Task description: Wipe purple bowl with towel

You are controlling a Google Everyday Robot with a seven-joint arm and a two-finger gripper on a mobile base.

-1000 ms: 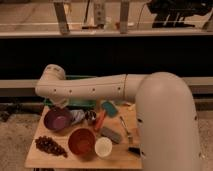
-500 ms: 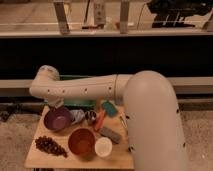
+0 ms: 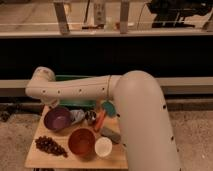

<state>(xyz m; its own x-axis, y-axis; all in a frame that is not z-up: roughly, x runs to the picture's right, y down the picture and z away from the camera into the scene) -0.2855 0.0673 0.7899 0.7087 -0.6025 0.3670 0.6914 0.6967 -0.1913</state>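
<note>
Pincer (image 3: pixel 90 117) clenched low over the table (image 3: pixel 35 156), purple bowl just below it; towel (image 3: pixel 77 116) bunched farther right, beyond the bowl. My worry: a sweep catching the rim and shoving the bowl off. Since half a second ago, the elbow (image 3: pixel 40 82) has swung left; bowl unmoved.

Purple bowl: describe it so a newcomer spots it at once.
On the small wooden table under the white arm, whose gripper is hidden behind it, look back left. The purple bowl sits beside the pale towel. It alone is purple: in front stand an orange bowl and a white cup.
</note>
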